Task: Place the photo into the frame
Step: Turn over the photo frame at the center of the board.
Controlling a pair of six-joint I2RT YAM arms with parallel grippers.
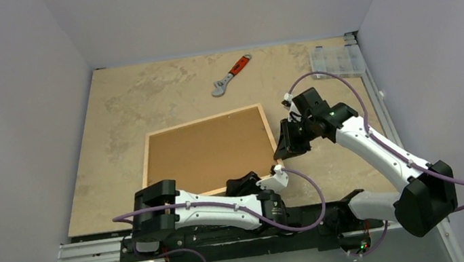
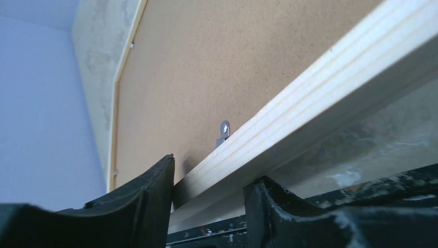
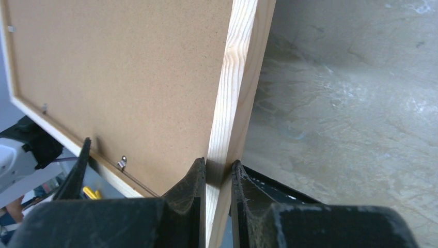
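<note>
Held up off the desk [image 1: 142, 95] at its near side is the frame [image 1: 204, 119], which is your landmark here. It shows its back, with the brown backing board [image 1: 208, 151] filling the opening inside the wood rails. You will not find the photo in any view. It may sit under that board, against the glazing, but the board hides that side, so you cannot confirm it.

On the frame's right rail, your right end effector [image 1: 284, 147] is clamped narrowly across the thin wood, one finger on each face. At the frame's near rail, your left end effector [image 1: 247, 182] straddles the wood at under half opening, with a finger to each side, still closing and not yet gripping the rail.

Beyond the frame's far rail, well apart from it, lies an orange-handled wrench [image 1: 230, 76]. Beyond the far right corner sits a clear compartment box [image 1: 336, 61]. Neither touches the frame.

Smallest, on the inner edge of the near rail, a metal clip [image 2: 223, 132] stands beside the board. You cannot tell whether it is turned over the board.

My judgement: if the photo is inside, you are late in the task, with only the clips to secure or the frame to turn over. If not, the board has to come out first.
</note>
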